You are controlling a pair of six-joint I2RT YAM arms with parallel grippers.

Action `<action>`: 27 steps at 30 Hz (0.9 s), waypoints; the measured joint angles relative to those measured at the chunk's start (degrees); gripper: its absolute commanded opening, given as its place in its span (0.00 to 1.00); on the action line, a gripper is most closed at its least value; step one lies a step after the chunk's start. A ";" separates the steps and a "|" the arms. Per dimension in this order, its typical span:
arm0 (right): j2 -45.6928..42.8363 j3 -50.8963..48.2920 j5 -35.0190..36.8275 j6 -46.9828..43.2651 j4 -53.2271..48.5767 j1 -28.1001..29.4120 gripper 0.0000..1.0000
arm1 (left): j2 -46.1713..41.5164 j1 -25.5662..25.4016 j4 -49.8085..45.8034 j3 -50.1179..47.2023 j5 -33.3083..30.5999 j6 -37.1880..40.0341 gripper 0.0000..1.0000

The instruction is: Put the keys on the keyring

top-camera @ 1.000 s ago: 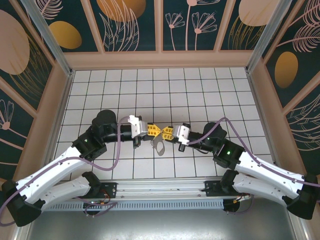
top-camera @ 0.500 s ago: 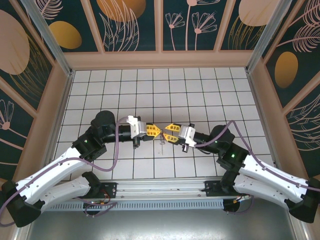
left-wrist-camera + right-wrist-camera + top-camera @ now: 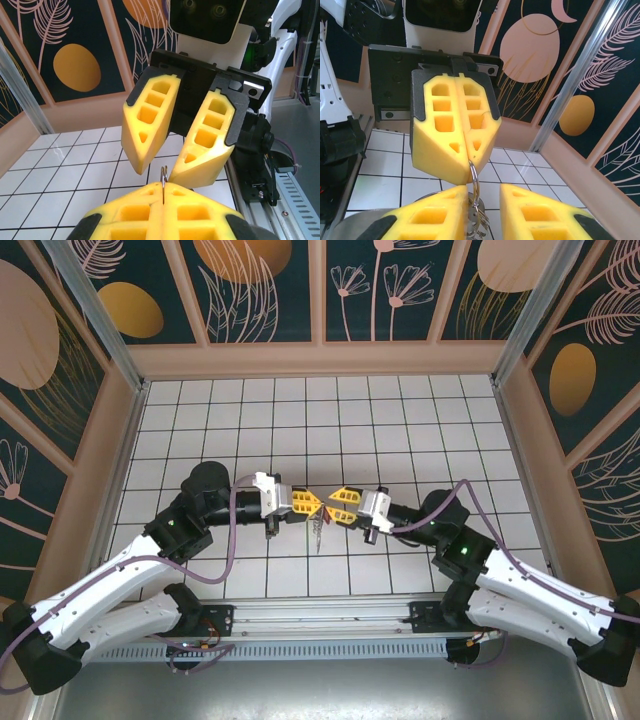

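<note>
Presently on hand: keyring (image 3: 474, 204), a thin metal loop, pinched at its top between the closed fingers of the left gripper (image 3: 468, 170) and hanging above the tiled table (image 3: 400, 420) between both arms. Right gripper (image 3: 484, 194): fingers parted, straddling the loop, grasping nothing. We judge it light, rigid and slick, best taken at the lower arc. Keys: we cannot tell them from the metal dangling below.

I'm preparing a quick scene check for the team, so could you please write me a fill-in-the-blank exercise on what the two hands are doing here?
1. The left hand is ___ on the keyring.
2. The right hand is ___, with one finger on each side of the ring.
3. The fingers of both hands are ___ in colour.
Missing words: shut; open; yellow.
</note>
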 measured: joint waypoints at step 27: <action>5.22 1.49 -7.54 0.92 0.31 -3.32 0.00 | -0.72 0.11 -1.84 0.02 -2.08 1.84 0.00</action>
